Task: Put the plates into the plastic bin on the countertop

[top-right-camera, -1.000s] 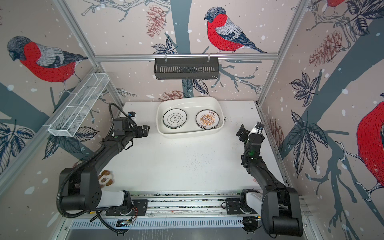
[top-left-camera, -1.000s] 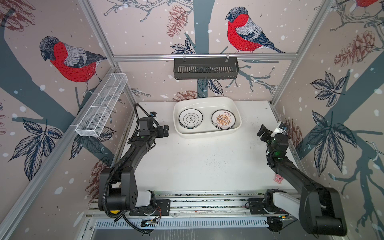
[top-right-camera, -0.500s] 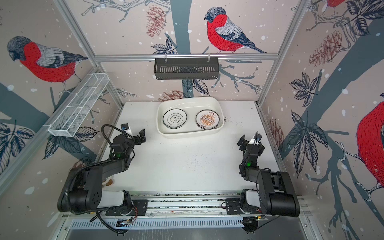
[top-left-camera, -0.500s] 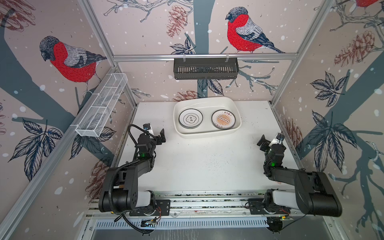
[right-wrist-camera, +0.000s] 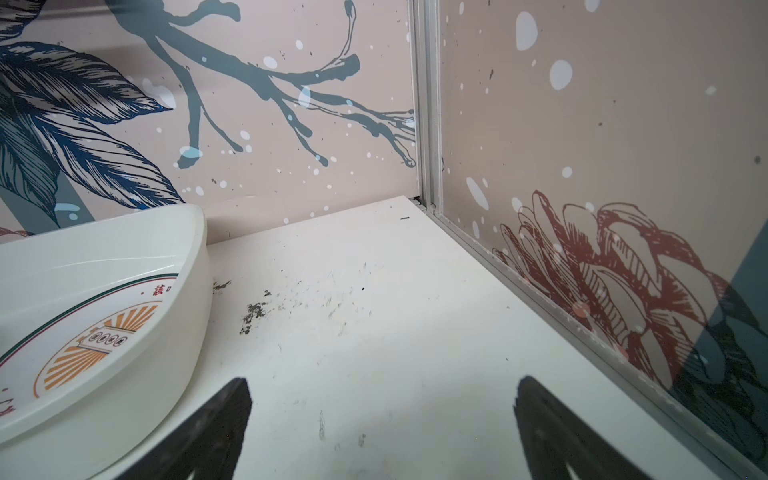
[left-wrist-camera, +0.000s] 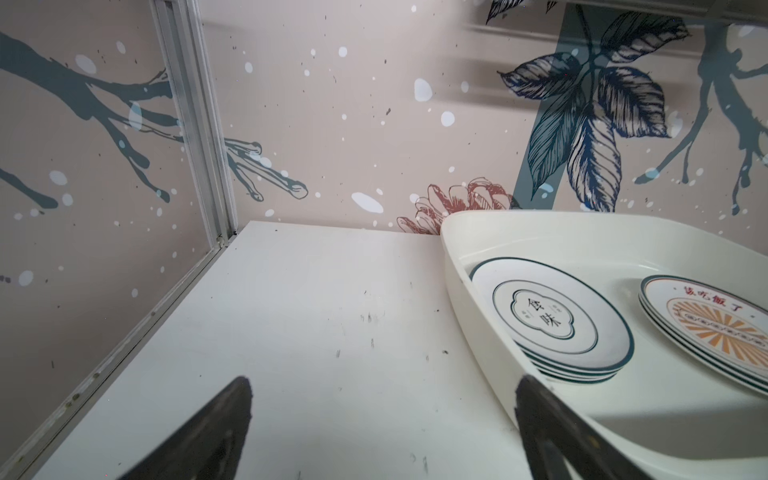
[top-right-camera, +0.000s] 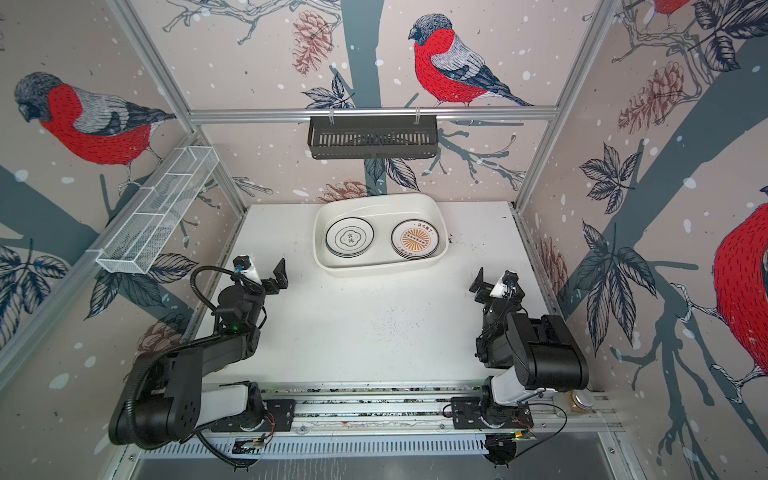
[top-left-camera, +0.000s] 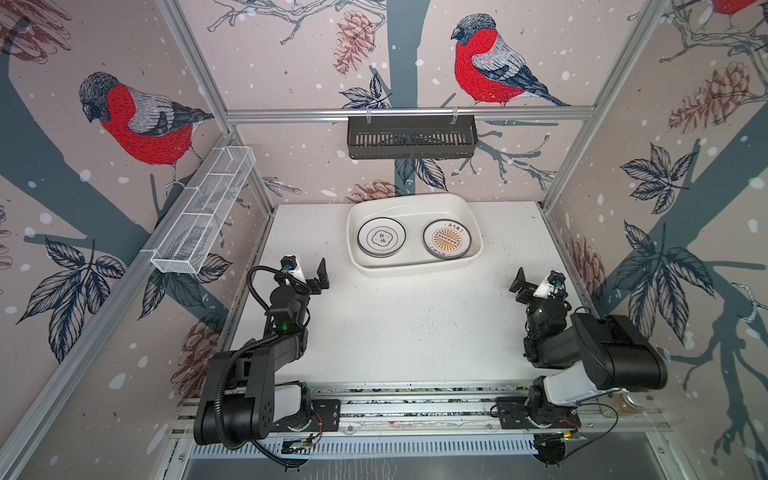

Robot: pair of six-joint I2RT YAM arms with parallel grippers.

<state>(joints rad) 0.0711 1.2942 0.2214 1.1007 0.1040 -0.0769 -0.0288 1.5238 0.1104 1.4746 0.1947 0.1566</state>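
Plates (top-right-camera: 349, 237) sit in two piles side by side inside the plastic bin (top-left-camera: 415, 268), quatrefoil stack (top-left-camera: 381, 237) and sunburst stack (top-left-camera: 447, 239), mid back edge of the countertop (top-left-camera: 415, 332). Left gripper (top-left-camera: 306, 268) by the left edge, right gripper (top-left-camera: 537, 279) by the right edge, both spread wide apart, holding nothing.

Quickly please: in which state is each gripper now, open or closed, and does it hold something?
Left gripper: open, holding nothing.
Right gripper: open, holding nothing.
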